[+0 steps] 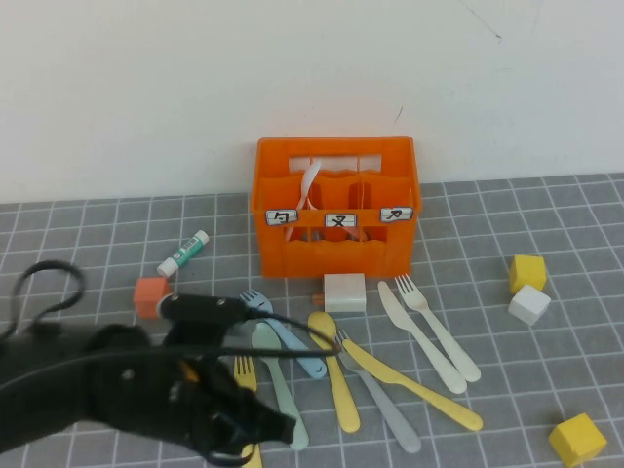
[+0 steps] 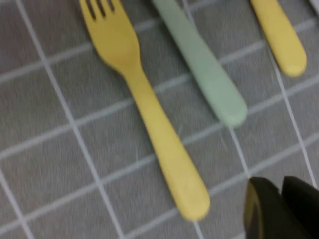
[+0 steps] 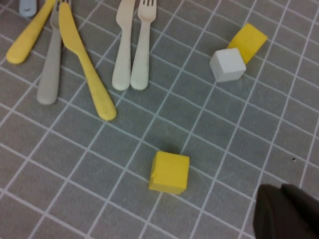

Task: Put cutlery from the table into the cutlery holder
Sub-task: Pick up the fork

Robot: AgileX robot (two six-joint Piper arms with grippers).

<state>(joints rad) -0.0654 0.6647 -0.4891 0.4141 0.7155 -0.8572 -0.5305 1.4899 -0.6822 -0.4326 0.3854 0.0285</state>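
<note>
On the grey tiled desk point(image 1: 88, 219), going from left to right, the left tool point(image 2: 279, 209) hung low at the near-left, just above a yellow fork point(image 2: 144, 107) whose handle lay flat beside a mint green spoon point(image 2: 202, 62). Its fingers looked nearly together with nothing between them, though how far they stood apart could not be told for sure. Behind it sat a small orange cube point(image 1: 149, 295) and a white-and-green tube point(image 1: 184, 253). At the middle, against the wall, stood the orange cutlery holder point(image 1: 336, 249), with one white piece already leaning in a compartment. In front of it lay a fan of loose cutlery: a light blue fork point(image 1: 283, 336), a yellow spoon point(image 1: 334, 380), a grey fork point(image 1: 380, 400), a yellow knife point(image 1: 414, 387), then a cream knife point(image 1: 419, 336) and cream fork point(image 1: 441, 331) side by side. Further right were yellow and white blocks. The right tool point(image 3: 286, 211), fully closed and empty, hung above the far-right tiles near a yellow block point(image 3: 169, 172). The cutlery looked light, stiff and smooth, likely slippery; pinching across mid-handle seemed safest.
</note>
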